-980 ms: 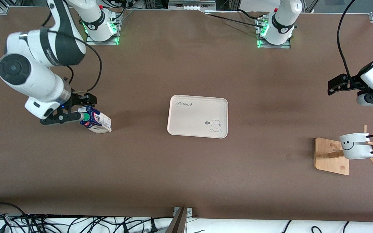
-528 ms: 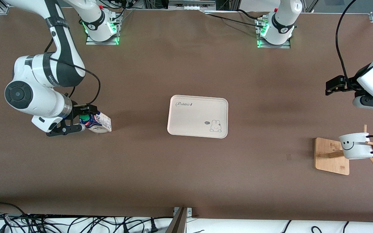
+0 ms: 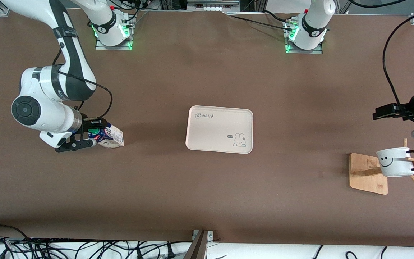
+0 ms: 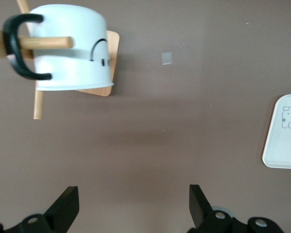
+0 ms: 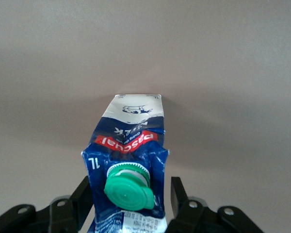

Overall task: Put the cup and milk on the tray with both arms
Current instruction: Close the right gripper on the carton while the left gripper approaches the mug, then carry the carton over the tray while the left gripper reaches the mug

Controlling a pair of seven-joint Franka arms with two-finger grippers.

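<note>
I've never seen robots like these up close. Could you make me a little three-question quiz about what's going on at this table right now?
1. True or false: the cup already sits on the tray.
2. Which gripper has its fingers on either side of the milk? A) the left gripper B) the right gripper C) neither
3. Fill in: the cup hangs by its handle on a peg of the wooden ____.

Key
1. False. The tray carries nothing; the cup is toward the left arm's end of the table.
2. B. Its open fingers straddle the carton, which stands on the table. The left gripper, also open, is over bare table near the cup.
3. rack
</note>
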